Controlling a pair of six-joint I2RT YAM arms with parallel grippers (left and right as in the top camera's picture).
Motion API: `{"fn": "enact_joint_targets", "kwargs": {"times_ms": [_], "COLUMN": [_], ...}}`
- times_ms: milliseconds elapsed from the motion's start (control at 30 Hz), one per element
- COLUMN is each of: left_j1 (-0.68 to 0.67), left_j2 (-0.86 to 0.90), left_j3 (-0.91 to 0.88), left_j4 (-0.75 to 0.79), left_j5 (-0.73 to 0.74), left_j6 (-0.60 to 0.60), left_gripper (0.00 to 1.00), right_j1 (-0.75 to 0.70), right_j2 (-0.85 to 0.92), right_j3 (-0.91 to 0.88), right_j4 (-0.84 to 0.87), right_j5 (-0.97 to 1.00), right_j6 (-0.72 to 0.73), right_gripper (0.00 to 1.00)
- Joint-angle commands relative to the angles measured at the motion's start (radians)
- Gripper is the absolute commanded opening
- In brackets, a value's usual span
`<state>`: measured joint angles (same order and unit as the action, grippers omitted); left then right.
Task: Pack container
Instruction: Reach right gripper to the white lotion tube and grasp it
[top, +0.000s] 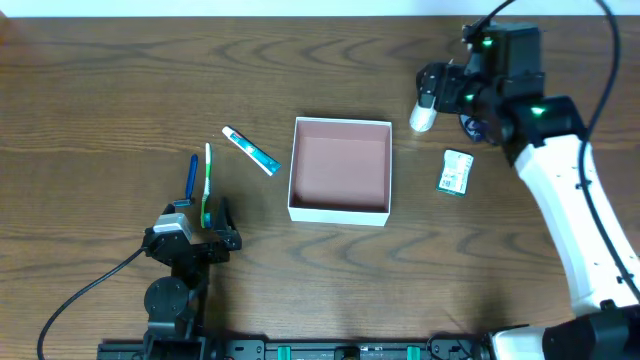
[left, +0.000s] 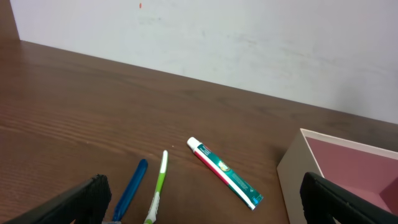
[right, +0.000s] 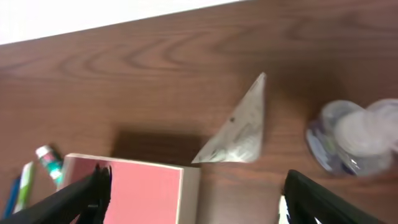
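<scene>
Dark wood table (top: 100, 80), white wall (left: 249, 37)

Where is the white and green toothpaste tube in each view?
Overhead: white and green toothpaste tube, left of the white-walled square container.
Left wrist: the tube lower centre, left of the container.
Right wrist: tube bottom left, only its cap end, beside the container.
Shared landmark: the container.

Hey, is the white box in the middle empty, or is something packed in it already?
Empty. The container shows only its bare reddish-brown floor; the toothpaste tube and green toothbrush lie outside it on the table.
</scene>
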<state>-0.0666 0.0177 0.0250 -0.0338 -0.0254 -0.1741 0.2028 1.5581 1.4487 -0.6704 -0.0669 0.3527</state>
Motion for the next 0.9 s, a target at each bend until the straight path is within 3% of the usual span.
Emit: {"fn": "enact_joint_targets", "kwargs": {"times_ms": [0, 200, 467, 733, 800, 867], "left_j1": [0.002, 0.002, 0.002, 0.002, 0.002, 0.002], "left_j2": [0.000, 0.000, 0.000, 0.000, 0.000, 0.000], "left_j3": [-0.021, -0.021, -0.021, -0.021, -0.021, -0.021], "left_j4": [-0.037, -0.037, -0.037, -0.037, -0.037, -0.037], "left_j5": [-0.008, -0.008, -0.008, -0.008, -0.008, -0.008], "left_j6": [0.021, 0.021, 0.020, 0.021, 0.021, 0.021], "left_gripper": [0.98, 0.98, 0.98, 0.98, 0.98, 0.98], "right_j1": [0.045, 0.066, 0.066, 0.066, 0.066, 0.066], "right_j2": [0.016, 0.065, 0.152, 0.190, 0.191, 0.191], "right_j3": [0.014, 0.014, 0.014, 0.014, 0.014, 0.014], "right_j4": [-0.001, 0.020, 0.074, 0.088, 0.090, 0.094], "right_j5": [0.213, 0.303, 0.303, 0.322, 0.332, 0.333], "right_j6": [0.094, 0.187, 0.201, 0.200, 0.200, 0.200], "right_gripper": [0.85, 0.80, 0.69, 0.47, 0.37, 0.20]}}
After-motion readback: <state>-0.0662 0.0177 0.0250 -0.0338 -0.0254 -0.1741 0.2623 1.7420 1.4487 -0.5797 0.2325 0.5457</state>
